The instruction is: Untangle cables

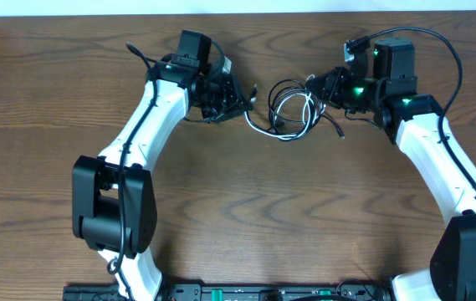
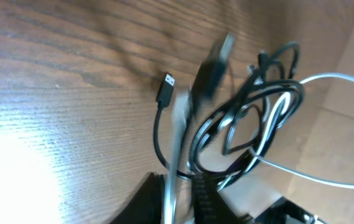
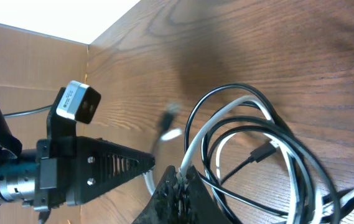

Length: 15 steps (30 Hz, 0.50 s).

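**Item 1, the cables.** The black cable (image 2: 156, 134) and the white cable (image 2: 335, 76) hung looped through each other in one loose coil above the wooden table (image 1: 246, 217). The coil hung toward the far edge, between the two grippers. A strand of the white cable trailed out of the coil to the left, toward the left gripper. One end of the black cable hung apart from the coil above bare wood and ended in a silvery flat plug (image 2: 166, 82). A smaller plug (image 3: 262, 151) showed inside the loops.

**Item 2, left gripper (image 1: 242, 104).** It stood just left of the coil, well above the table. A white strand ran down between its fingers in the left wrist view (much of that view was blurred). I could not tell whether the jaws were apart or together.

**Item 3, right gripper (image 3: 181, 173).** It stood at the right side of the coil, touching it. Its fingers were pressed together, and the white cable ran straight into their tips, pinched there. Black loops curved close around the fingers on the near side.
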{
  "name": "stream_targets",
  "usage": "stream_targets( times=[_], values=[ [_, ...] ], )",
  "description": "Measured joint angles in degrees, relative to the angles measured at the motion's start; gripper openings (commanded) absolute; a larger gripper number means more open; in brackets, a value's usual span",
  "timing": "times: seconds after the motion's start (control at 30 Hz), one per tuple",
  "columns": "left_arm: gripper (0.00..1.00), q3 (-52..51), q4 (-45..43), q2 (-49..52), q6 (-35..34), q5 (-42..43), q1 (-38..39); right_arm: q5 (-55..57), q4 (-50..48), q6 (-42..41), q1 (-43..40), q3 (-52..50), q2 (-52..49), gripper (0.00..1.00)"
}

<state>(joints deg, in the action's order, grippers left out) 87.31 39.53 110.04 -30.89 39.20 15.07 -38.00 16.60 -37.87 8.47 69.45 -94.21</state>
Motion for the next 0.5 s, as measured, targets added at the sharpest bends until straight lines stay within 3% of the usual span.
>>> stream_targets(
  times=[0.07, 0.13, 0.17, 0.5],
  values=[
    [0.51, -0.3, -0.1, 0.0, 0.6, -1.2, 0.7, 0.0, 0.2, 0.0, 0.0, 0.0, 0.0, 0.01],
    [0.73, -1.0, 0.0, 0.0, 1.4, -2.1, 1.5, 0.0, 0.3, 0.0, 0.0, 0.0, 0.0, 0.01],
    [0.78, -1.3, 0.0, 0.0, 1.2, -2.2, 1.7, 0.0, 0.3, 0.0, 0.0, 0.0, 0.0, 0.01],
    [0.77, -2.5, -2.0, 3.2, 1.1, -1.8, 2.0, -0.2, 1.6, 0.7, 0.0, 0.0, 0.0, 0.01]
  ],
)
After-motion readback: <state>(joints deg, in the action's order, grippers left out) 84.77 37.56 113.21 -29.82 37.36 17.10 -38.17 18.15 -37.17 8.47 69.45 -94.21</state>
